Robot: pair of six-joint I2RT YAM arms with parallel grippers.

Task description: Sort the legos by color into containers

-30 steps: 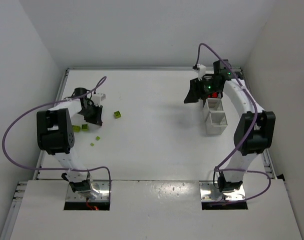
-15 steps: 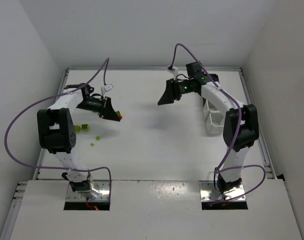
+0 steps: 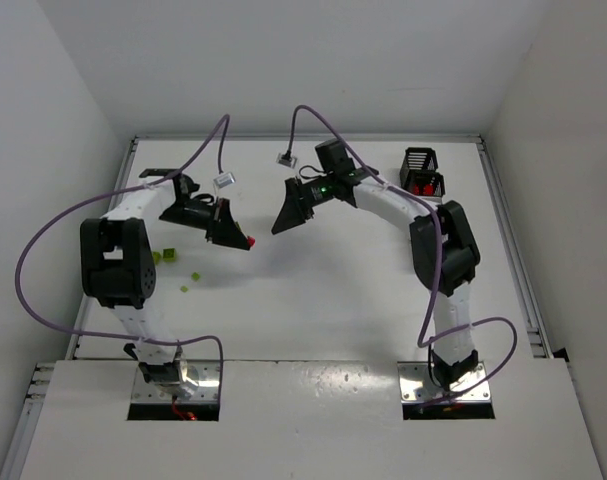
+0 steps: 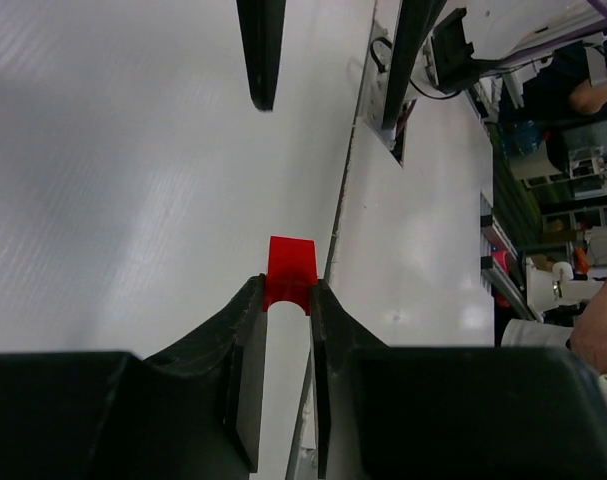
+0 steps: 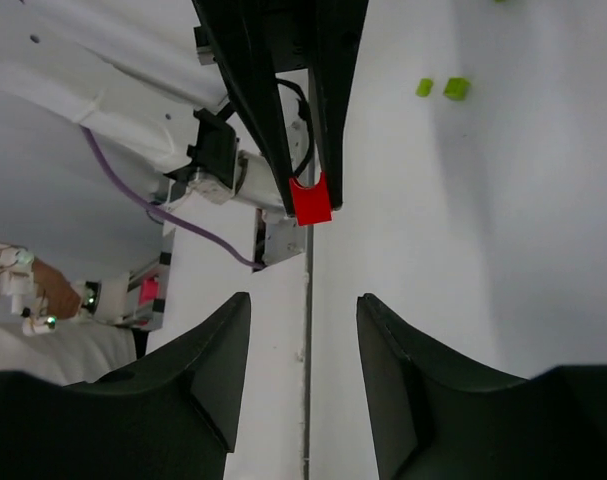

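Overhead view: two robot arms reach toward the middle of a white table (image 3: pixel 333 300). The left gripper (image 3: pixel 245 240) is clamped on a tiny red brick (image 3: pixel 251 242), held above the table. The right gripper (image 3: pixel 279 226) faces it from just beside, jaws apart and empty. Far right stand black containers (image 3: pixel 423 172), with red pieces showing in the nearer one. A few lime bricks (image 3: pixel 163 257) lie at the near left, well apart from both grippers.

Left wrist view: the left gripper (image 4: pixel 288 292) pinches the red brick (image 4: pixel 290 270) by its two side faces, most of the brick jutting past the tips.

Right wrist view: the right gripper (image 5: pixel 303 305) stands open, the red brick (image 5: pixel 311 200) ahead of it, and two lime bricks (image 5: pixel 441 88) lie beyond.

The brick looks light, rigid and smooth, so likely slippery. A handover grip would best take the exposed flat sides, squarely.
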